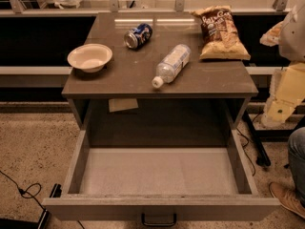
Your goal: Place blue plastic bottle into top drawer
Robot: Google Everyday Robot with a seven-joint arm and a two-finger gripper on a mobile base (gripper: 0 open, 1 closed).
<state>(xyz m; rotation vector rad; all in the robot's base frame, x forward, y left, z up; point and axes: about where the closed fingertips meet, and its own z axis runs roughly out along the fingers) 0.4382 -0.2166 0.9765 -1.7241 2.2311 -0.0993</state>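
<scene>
**Where was the gripper, and what did it have hold of?**

The pale cream two-finger gripper [282, 101] hung at the right edge of the view, just off the right end of the grey-brown cabinet top [128, 78]. It was open. It was not holding the bottle.

**Where was the bottle?**

The small clear plastic bottle with a white screw cap and a pale blue-white label [171, 65] lay on its side on the cabinet top. It was well apart from the gripper, toward the middle of the top. Its cap pointed away from the gripper and toward the front edge. A crinkled chip bag [220, 32] lay between gripper and bottle, further back. A dented blue soda can [138, 36] and a round cream bowl [89, 57] lay beyond the bottle.

**How could the pickup be done well?**

The reach looked not yet begun. The gripper would best come down from above and turn so that it closes across the labelled middle, not along the bottle's length. A round bottle may roll if nudged, and thin plastic probably gives, so a centred, moderate squeeze seemed wise. The wide, shallow grey-brown top drawer [157, 171] stood pulled out, below the gripper and nearer the camera. A low release over its middle would likely keep the bottle from rolling.
</scene>
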